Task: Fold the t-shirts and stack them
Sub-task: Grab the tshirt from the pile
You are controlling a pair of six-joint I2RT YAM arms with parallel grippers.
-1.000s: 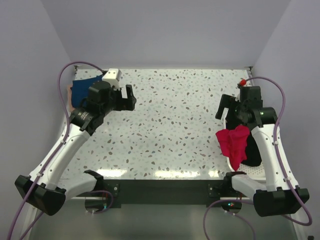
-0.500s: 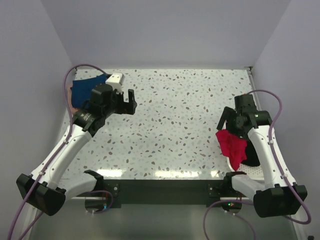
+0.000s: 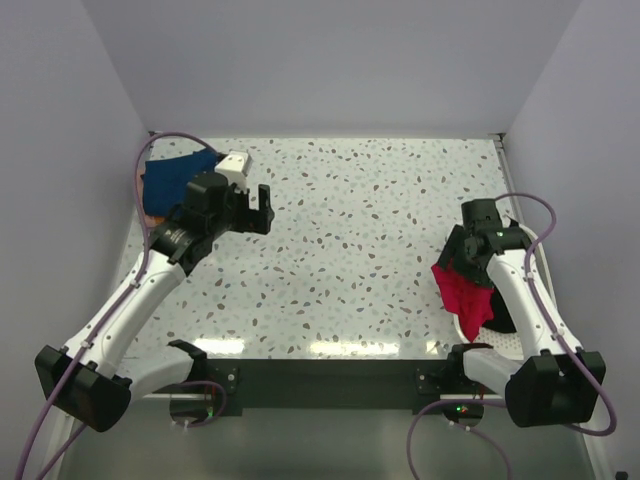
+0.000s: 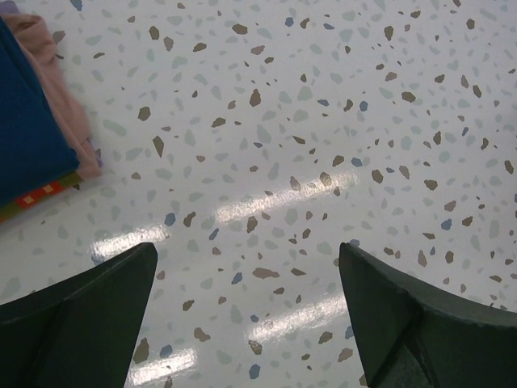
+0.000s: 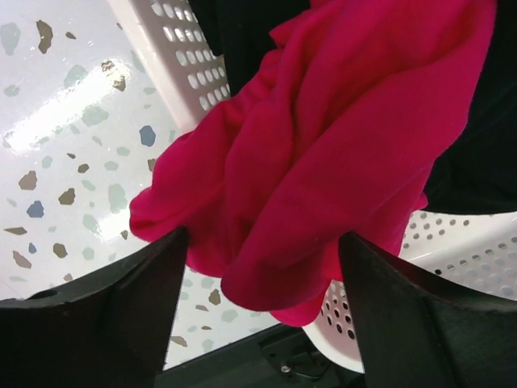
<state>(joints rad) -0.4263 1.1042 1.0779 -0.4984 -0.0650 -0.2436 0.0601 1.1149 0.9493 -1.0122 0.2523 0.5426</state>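
We take the white perforated basket [image 3: 507,344] as our landmark; it sits at the near right edge of the speckled table [image 3: 360,220], beside the right arm's base. The red t-shirt [image 5: 323,145] is draped over the basket's rim on the side that faces the open table, bunched in loose folds, with part of it hanging down the outside wall. A black t-shirt [image 5: 477,162] lies inside the basket, partly under the red one.

The right gripper [image 5: 262,250] hangs directly over the basket's rim with its 2 fingers spread wide apart. In the wrist view the red cloth fills the gap between them, but we cannot tell whether either finger actually touches it.

Well apart from the basket, at the table's far left corner, we see the navy t-shirt [image 3: 170,178] lying folded flat. The pale pink t-shirt [image 4: 65,89] lies beneath it, and only its edge shows on the side toward the basket.

The left gripper [image 4: 246,267] is also far from the basket, just on the basket side of the navy t-shirt. Its jaws stand wide apart and hold nothing, with only bare speckled table beneath them.
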